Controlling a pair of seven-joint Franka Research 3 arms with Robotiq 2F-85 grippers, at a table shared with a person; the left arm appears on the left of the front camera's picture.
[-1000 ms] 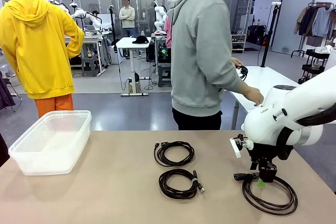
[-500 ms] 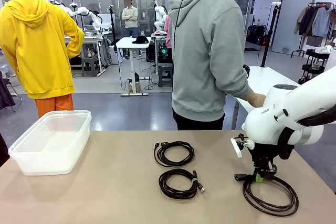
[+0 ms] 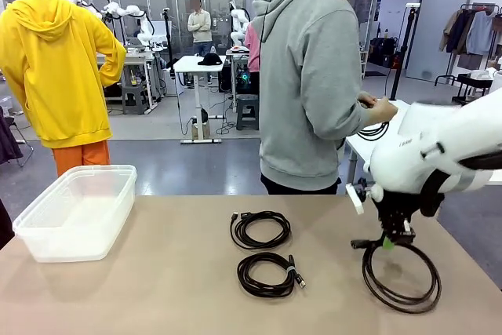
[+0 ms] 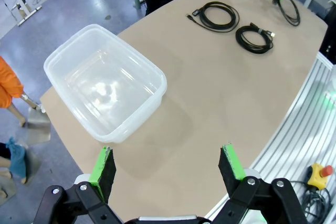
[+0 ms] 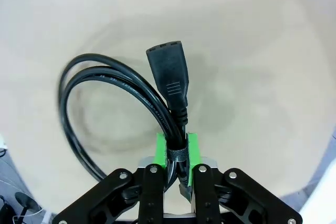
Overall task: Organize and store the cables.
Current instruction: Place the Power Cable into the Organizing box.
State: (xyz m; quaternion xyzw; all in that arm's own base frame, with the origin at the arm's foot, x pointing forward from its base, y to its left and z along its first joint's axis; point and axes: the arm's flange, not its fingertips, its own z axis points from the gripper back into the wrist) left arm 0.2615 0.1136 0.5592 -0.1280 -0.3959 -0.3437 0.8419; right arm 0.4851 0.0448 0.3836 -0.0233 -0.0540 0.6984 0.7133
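Nearest me, on my right side of the table [image 3: 157, 296], the right tool [image 3: 387, 242] is pressed together on a black cable coil [image 3: 401, 306], pinching it at the strap just behind the plug [image 5: 168, 74], with the green pads [image 5: 161, 148] on either side of the cord. A second ago that coil lay flat. Now the arm has come up a little and the loops hang from the grip, tilted off the surface. I cannot tell whether the lowest edge has fully cleared the table. I read this as the pick having worked, so the first cable looks ready to be carried across to storage.

My left tool [image 4: 168, 163] hangs spread wide above the left end of the table, gripping nothing.

Farther out, near the middle of the table, two more coils wait where they were: the closer coil [image 3: 267, 292] and the farther coil [image 3: 259, 245] just behind it, close together but apart. Neither has been moved.

The clear plastic bin [image 3: 47, 229] sits at the far left of the table, well apart from all three coils. Its inside is bare, so no cable is stored yet, and the carry will have to cross the table past the two waiting coils.

Beyond the far edge, the person still faces a neighbouring table, and their hand [image 3: 380, 109] now holds another black cord [image 3: 375, 132]. It may be one more for me to put away.
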